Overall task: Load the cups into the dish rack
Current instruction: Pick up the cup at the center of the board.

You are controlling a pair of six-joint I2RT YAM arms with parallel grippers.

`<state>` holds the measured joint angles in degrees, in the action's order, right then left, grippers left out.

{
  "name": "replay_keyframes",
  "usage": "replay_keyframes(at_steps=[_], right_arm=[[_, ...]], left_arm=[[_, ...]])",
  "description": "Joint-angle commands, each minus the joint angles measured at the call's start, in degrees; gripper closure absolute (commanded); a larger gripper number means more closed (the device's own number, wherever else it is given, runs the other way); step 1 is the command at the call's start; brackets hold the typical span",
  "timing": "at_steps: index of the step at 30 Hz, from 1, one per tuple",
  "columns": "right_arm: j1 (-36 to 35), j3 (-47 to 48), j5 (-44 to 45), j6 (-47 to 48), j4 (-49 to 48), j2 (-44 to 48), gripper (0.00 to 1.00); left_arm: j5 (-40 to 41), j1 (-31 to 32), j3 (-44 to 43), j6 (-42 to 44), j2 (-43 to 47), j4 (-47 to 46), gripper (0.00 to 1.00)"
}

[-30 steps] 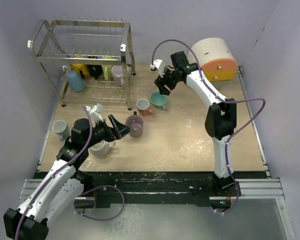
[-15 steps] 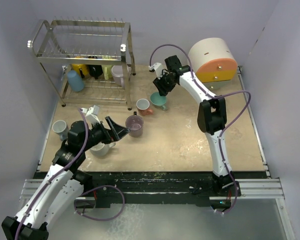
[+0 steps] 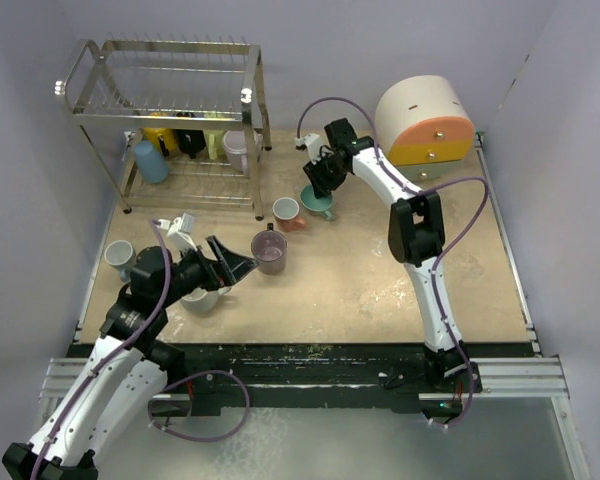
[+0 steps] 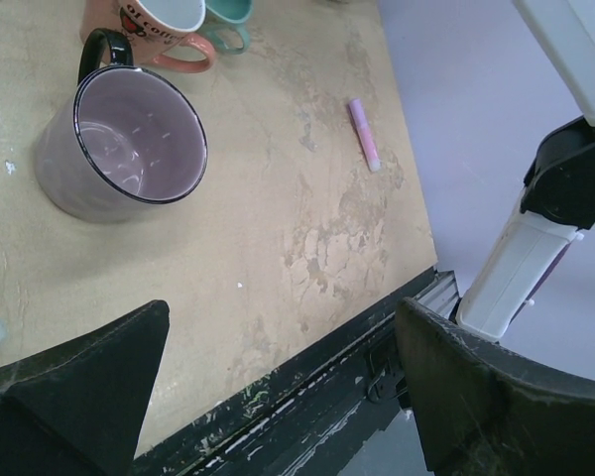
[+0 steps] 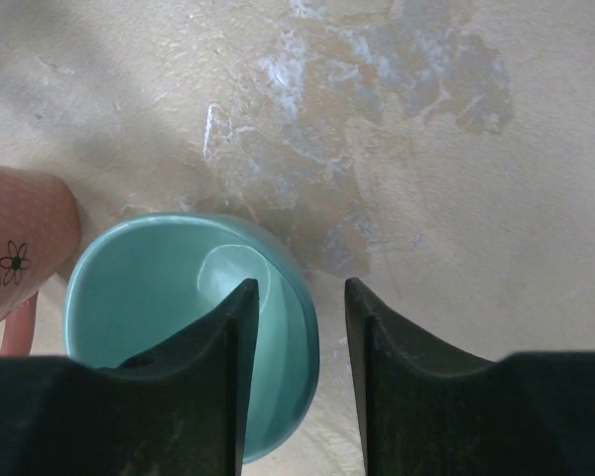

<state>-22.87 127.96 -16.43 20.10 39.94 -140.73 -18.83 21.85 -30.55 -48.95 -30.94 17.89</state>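
The right gripper reached down at a slant into the teal cup, which stood upright, mouth up, on the table in the upper middle of the overhead view, just right of the salmon cup. In the right wrist view the cup lay to the lower left of the jaws. One finger pointed down inside its mouth and the other outside, so the right-hand wall of the cup sat between them. The jaws were half drawn in but not clamped, with a gap showing on both sides of the wall. The handle was hidden in that view.

The left gripper was spread wide and empty. The purple cup stood upright ahead of it, in the upper left of its view, apart from the fingers. The dish rack stood at the upper left with several cups on its lower tier.

Compared with a second earlier, the right arm had moved down to the teal cup and its jaws had narrowed. The left arm had drawn back slightly from the purple cup.
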Motion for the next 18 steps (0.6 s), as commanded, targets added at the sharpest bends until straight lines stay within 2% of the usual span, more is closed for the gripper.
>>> replay_keyframes(at_steps=[1,8,12,18], right_arm=[[-0.3,3.2,-3.9,-1.6,-0.6,0.1,0.62],[-0.1,1.3,-4.7,-1.4,-1.3,2.2,1.00],[0.6,-2.1,-7.7,-0.4,-2.0,6.5,1.00],[3.0,-16.1,-16.2,-1.2,-8.9,21.4,1.00]], left_arm=[[-0.7,0.1,-2.9,-1.0,1.0,-1.9,0.03],[-2.9,0.2,-3.2,-2.3,1.4,-3.8,0.03],[-5.0,0.1,-2.5,-4.1,1.7,-7.2,0.02],[-10.0,0.2,2.2,-11.8,3.0,-21.7,0.02]])
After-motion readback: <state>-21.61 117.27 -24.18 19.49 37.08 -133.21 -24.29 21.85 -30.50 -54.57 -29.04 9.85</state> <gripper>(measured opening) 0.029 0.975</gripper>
